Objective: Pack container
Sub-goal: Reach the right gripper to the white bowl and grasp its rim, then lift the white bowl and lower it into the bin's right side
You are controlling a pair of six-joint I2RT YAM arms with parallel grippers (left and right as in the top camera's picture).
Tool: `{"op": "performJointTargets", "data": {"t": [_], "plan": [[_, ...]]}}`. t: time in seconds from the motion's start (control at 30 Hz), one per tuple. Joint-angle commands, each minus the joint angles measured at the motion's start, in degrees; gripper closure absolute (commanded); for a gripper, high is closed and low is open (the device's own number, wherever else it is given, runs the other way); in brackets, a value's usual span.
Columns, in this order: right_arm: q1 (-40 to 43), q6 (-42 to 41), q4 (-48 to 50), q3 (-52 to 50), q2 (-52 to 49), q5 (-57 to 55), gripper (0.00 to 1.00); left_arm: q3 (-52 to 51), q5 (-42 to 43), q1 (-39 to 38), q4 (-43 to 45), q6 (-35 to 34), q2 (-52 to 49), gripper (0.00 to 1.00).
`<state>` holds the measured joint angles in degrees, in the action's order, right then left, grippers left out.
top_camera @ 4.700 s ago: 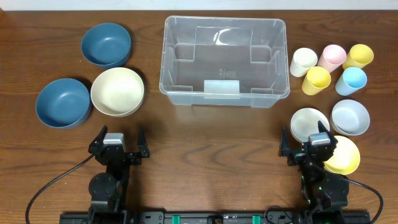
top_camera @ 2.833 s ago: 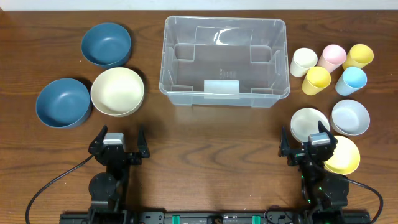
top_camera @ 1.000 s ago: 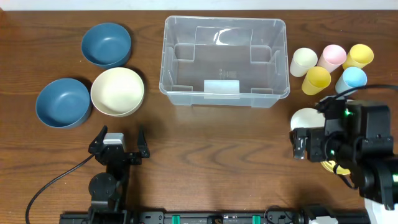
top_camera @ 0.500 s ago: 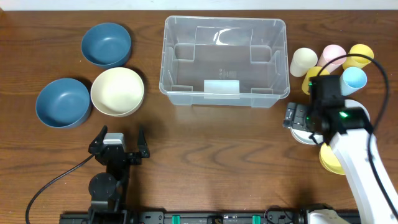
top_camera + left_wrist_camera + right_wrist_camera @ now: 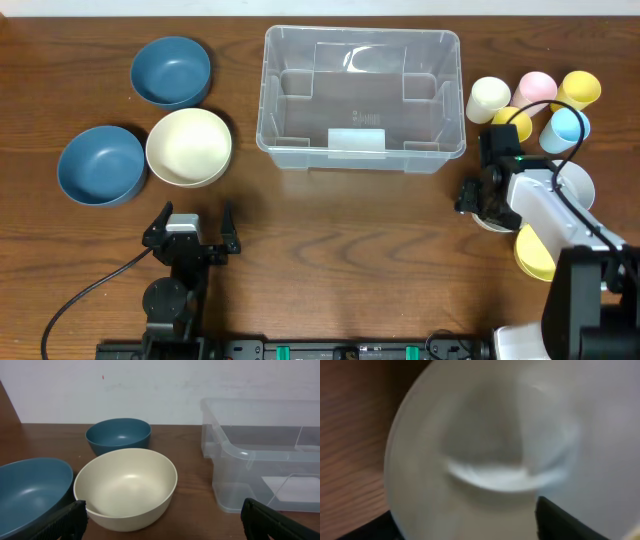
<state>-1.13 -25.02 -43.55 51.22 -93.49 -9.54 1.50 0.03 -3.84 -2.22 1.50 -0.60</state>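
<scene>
Near the table's (image 5: 330, 220) right edge, right jaws down over a white bowl (image 5: 470, 460), one dark fingertip (image 5: 560, 520) low at its wall. Cannot tell whether clenched on the rim or only straddling it; wrist view too blurred. Just right of that bowl, a pale bowl (image 5: 581, 185) partly under the arm. Toward the near right corner, a yellow bowl (image 5: 535, 258). Toward the far right corner, cups bunched close: a cream cup (image 5: 489, 95), a pink cup (image 5: 538, 87), a yellow cup (image 5: 580, 88), a second yellow cup (image 5: 516, 118) half hidden by the arm, and a light blue cup (image 5: 563, 128).

Near the front edge on the left, left jaws spread wide and released. Ahead of them a cream bowl (image 5: 125, 485), just beside a blue bowl (image 5: 30, 490) on its left, with a second blue bowl (image 5: 118, 435) farther back.

At the middle of the far edge, the container (image 5: 360, 30), clear and upright, well apart from both pairs of jaws.
</scene>
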Motion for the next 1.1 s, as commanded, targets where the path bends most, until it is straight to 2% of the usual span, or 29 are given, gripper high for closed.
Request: {"op": "performJointTargets", "data": {"t": [0.0,0.33,0.43,0.5,0.63,1.07], "plan": [[0.6,-0.9,0.3,-0.3,-0.6,0.0,0.38,-1.3,-0.5,0.3,-2.0,0.5,0.3,0.02],[0.4,1.4,-1.2,-0.3,-0.6,3.8,0.69,-1.3,-0.5,0.3,-2.0,0.5,0.3,0.02],[0.3,1.5,-2.6,-0.3,-0.6,3.8,0.85,-1.3,-0.5,0.3,-2.0,0.5,0.3,0.02],[0.3,1.5,-3.0,-0.3,-0.5,3.8,0.91,-1.3,-0.5,0.3,-2.0,0.5,0.3,0.02],[0.3,1.5,-4.0,-0.3,-0.1,3.8,0.98,-1.3,-0.5,0.3,-2.0,0.5,0.3,0.02],[0.4,3.0,-4.4,-0.3,1.0,3.2,0.99,-1.3,-0.5,0.3,-2.0,0.5,0.3,0.02]]}}
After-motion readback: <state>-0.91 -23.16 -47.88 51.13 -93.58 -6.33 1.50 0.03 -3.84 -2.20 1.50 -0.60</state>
